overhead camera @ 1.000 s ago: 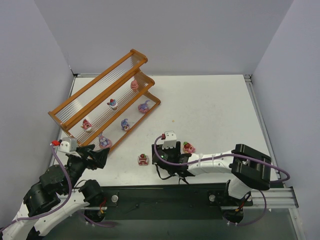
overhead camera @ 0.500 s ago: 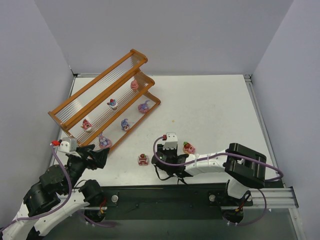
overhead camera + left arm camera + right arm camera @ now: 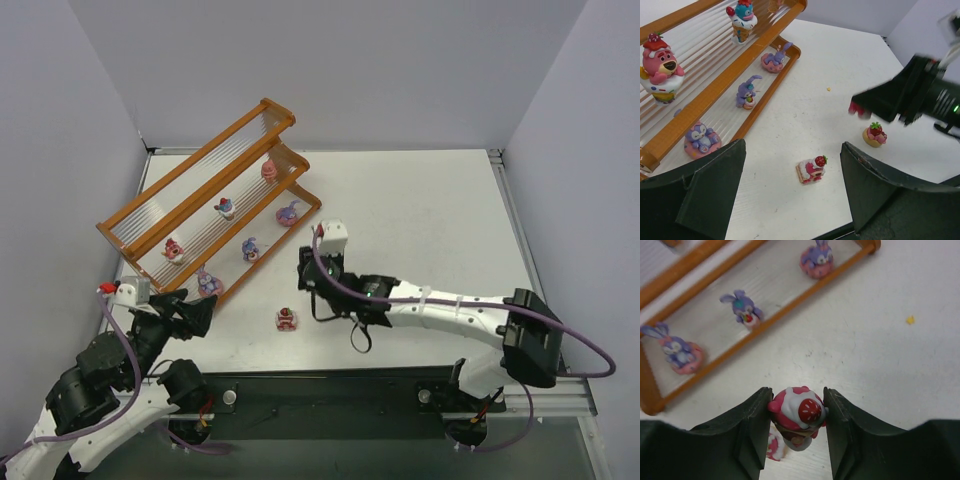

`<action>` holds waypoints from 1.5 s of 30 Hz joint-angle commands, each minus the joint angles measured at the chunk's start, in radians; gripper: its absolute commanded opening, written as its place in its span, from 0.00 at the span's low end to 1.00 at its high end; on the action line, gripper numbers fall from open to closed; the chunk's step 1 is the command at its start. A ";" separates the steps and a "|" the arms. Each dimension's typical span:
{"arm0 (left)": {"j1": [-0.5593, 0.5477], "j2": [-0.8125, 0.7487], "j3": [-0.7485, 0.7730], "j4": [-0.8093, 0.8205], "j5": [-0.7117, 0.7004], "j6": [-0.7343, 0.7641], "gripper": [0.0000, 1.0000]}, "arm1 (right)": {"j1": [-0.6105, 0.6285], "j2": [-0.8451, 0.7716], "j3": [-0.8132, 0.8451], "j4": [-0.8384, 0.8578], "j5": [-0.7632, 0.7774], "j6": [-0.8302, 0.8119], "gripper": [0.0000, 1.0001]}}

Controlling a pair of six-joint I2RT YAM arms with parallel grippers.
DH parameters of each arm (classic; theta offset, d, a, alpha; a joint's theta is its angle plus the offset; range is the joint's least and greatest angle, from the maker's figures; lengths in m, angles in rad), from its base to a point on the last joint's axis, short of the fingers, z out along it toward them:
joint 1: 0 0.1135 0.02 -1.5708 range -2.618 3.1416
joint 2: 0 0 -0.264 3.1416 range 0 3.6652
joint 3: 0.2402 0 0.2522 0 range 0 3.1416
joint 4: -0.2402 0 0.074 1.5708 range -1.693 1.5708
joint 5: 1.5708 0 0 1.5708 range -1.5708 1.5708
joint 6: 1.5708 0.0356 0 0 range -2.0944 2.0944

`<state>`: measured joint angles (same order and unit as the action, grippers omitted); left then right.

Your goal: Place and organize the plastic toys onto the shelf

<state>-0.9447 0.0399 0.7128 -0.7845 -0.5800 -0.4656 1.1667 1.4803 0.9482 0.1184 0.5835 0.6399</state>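
Note:
The shelf (image 3: 160,212) is an orange-brown stepped rack at the back left, with several plastic toys on its clear tiers, among them a purple bunny (image 3: 744,307). My right gripper (image 3: 797,394) is shut on a pink cupcake toy (image 3: 799,414) with a strawberry on top, held above the table near the shelf's front rail (image 3: 775,315). A pink cake toy (image 3: 812,169) lies on the table ahead of my left gripper (image 3: 793,146), which is open and empty. A strawberry tart toy (image 3: 875,135) sits further right; in the top view the right arm hides it.
The right arm (image 3: 440,305) stretches across the near middle of the table (image 3: 420,210). A small yellow crumb (image 3: 910,319) lies on the table. Grey walls close in the left, back and right sides.
My right gripper shut on the cupcake toy, lifted it and swung away from the near edge toward the shelf. The left arm has stayed where it was.

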 commanded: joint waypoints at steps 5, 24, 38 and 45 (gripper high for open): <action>0.001 -0.034 0.008 -0.013 -0.044 -0.015 0.86 | -0.229 0.035 0.573 -0.212 -0.457 -0.333 0.00; 0.001 0.029 0.008 -0.010 -0.024 -0.015 0.86 | -0.469 0.557 1.382 -0.217 -0.961 -0.595 0.00; 0.003 0.041 0.007 0.014 -0.029 0.011 0.86 | -0.430 0.627 1.339 0.003 -1.007 -0.668 0.00; 0.003 0.103 0.036 0.048 -0.017 0.041 0.86 | -0.365 0.496 1.134 -0.003 -0.966 -0.718 0.00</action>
<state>-0.9443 0.0914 0.7128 -0.8001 -0.6079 -0.4610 0.7555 2.1029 2.1872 0.0505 -0.3958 -0.0273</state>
